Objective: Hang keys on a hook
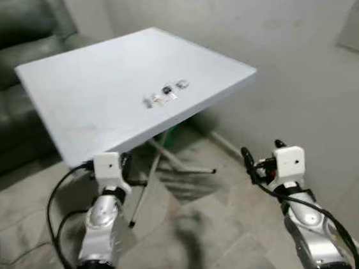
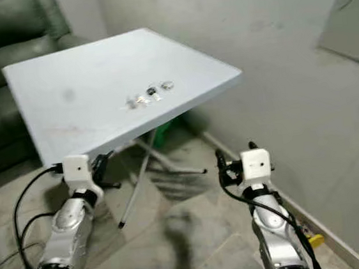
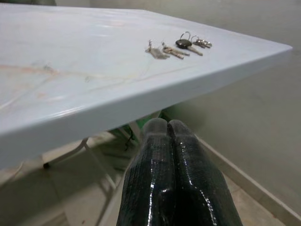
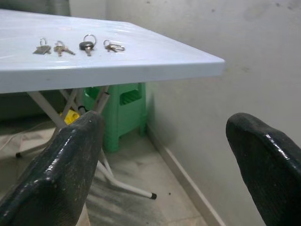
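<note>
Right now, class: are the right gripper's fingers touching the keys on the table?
Apart. The right wrist view shows the open fingers below the table edge, with the keys lying farther off on top.

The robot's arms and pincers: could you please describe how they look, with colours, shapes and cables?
Both arms are silver, rounded metal segments with black joint rings. Each wrist carries a white boxy block with a small dark screw hole. Black cables loop loosely beside the left arm and run along the right arm. The left pincer and right pincer each have two long, glossy black fingers with rounded, finely textured tips.
</note>
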`<state>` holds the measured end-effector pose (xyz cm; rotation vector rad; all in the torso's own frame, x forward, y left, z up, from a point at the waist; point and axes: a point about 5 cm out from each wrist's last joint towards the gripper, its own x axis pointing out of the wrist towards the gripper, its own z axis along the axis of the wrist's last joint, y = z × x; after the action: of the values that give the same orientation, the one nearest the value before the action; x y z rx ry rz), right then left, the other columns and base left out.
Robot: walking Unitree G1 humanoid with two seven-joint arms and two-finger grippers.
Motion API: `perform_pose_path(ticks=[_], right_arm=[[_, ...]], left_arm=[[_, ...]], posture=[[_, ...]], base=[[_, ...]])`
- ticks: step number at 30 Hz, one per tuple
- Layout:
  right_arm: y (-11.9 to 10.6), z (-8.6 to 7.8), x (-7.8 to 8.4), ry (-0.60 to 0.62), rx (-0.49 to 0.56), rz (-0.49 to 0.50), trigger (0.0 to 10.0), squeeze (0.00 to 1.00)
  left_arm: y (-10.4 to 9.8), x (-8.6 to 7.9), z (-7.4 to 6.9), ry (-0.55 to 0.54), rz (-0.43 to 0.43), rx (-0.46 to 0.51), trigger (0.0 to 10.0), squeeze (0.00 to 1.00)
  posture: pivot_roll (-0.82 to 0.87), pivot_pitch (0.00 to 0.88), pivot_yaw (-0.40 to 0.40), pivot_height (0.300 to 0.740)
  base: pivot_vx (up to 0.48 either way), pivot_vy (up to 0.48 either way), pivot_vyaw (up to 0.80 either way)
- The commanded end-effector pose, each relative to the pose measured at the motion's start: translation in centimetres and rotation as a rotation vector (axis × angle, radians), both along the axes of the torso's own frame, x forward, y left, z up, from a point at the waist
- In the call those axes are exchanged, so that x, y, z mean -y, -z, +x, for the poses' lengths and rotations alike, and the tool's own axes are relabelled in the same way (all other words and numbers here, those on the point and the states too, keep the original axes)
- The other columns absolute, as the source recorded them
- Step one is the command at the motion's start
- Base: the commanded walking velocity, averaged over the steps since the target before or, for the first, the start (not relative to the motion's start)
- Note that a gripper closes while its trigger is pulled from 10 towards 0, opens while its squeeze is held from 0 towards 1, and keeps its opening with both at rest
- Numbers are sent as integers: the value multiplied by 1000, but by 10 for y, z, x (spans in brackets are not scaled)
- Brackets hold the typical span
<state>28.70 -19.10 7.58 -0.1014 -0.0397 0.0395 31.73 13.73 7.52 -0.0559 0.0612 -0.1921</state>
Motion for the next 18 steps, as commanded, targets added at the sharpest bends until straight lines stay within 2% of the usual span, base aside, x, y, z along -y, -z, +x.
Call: perform_pose_path(ticks=[1,6,16,18], right_arm=[[-3,3,-6,-21,3,2,10000,0],[-2,3,-5,-21,-5,-7,10000,0],[-1,3,-5,-22,-14,-8,10000,0],[-1,2,-7,-29,-10,-4,10000,0]], left_arm=[[-3,-10,0,-22,33,23,10000,0],[-3,-6,-4,8,62,42,10000,0],[-1,-8,-6,8,45,24,10000,0],[-1,-10,-7,1,43,16,10000,0]], posture=[[-11,0,-38,740],[-12,0,-37,740],[-5,6,-38,740],[-4,8,-38,740]], base=[[0,0,800],[0,0,800],[0,0,800],[0,0,247]])
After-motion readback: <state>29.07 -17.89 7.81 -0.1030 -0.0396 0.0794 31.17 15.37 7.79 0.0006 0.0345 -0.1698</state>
